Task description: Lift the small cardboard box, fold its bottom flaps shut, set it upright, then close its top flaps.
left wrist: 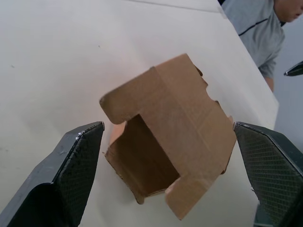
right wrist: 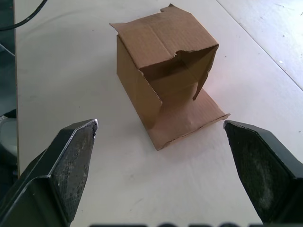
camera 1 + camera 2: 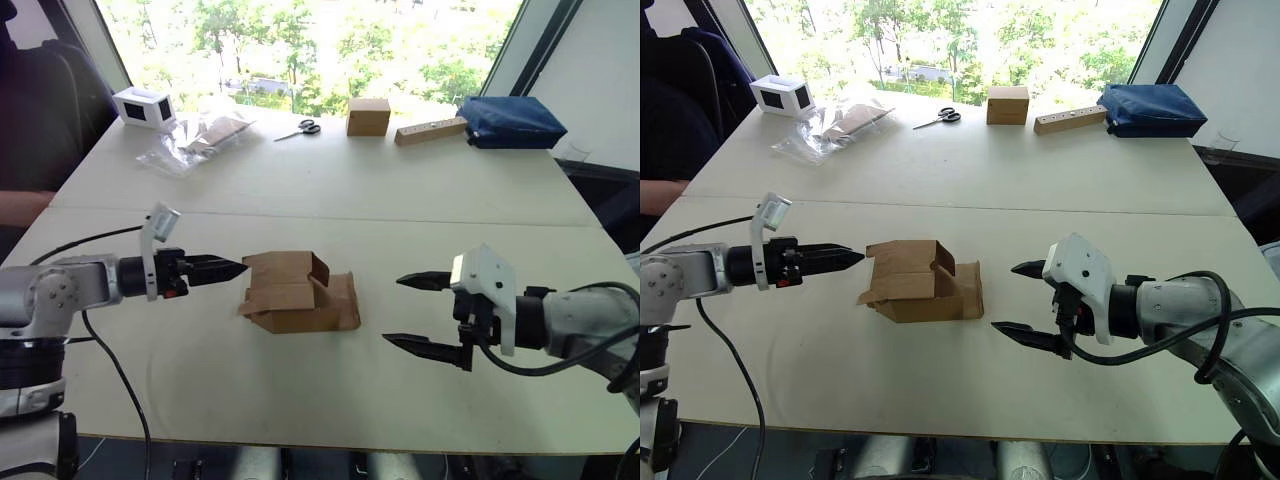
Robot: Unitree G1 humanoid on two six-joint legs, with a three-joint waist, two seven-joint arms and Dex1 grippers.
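Observation:
The small cardboard box [image 3: 295,290] lies on its side in the middle of the white table [image 3: 330,180]. Flaps stand open at both ends: one large flap [image 2: 189,118] lies flat on the table at the end facing my right gripper, and short flaps [image 1: 118,101] hang open at the end facing my left gripper. I cannot tell which end carries the bottom flaps and which the top flaps. My left gripper [image 3: 225,268] hovers just left of the box, open, its fingers [image 1: 75,161] on either side of the box in the left wrist view without touching it. My right gripper [image 3: 394,310] is open a little to the right of the box, holding nothing.
Along the far edge stand a white box with dark windows [image 3: 143,106], clear plastic bags [image 3: 200,135], scissors [image 3: 300,128], a brown cardboard cube [image 3: 368,116], a wooden block [image 3: 430,130] and a blue bag [image 3: 512,122]. A person [image 1: 258,28] sits beside the table.

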